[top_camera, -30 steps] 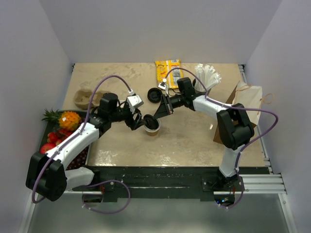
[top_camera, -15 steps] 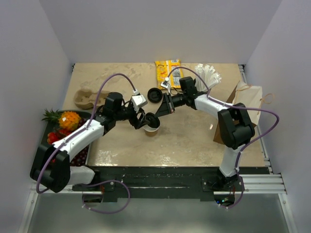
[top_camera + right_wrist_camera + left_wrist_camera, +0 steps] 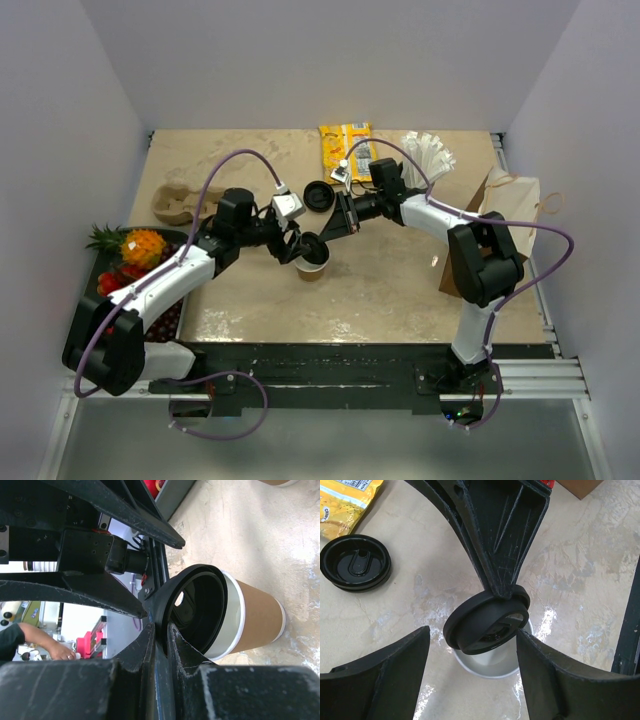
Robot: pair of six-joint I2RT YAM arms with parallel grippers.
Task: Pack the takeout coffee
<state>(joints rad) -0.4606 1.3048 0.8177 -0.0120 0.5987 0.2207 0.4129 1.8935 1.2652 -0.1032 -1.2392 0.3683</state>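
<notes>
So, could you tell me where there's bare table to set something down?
Bare: the near strip of table between the cup and the front edge, and the far left corner beyond the carrier. Crowded: the centre, where left gripper and right gripper meet at the cup.

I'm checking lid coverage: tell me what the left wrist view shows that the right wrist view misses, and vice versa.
Left wrist only: the spare lid lying flat near the yellow packet. Right wrist only: the brown outside of the cup. Both: the right gripper pinching the black lid, tilted over the cup's open mouth, not seated.
</notes>
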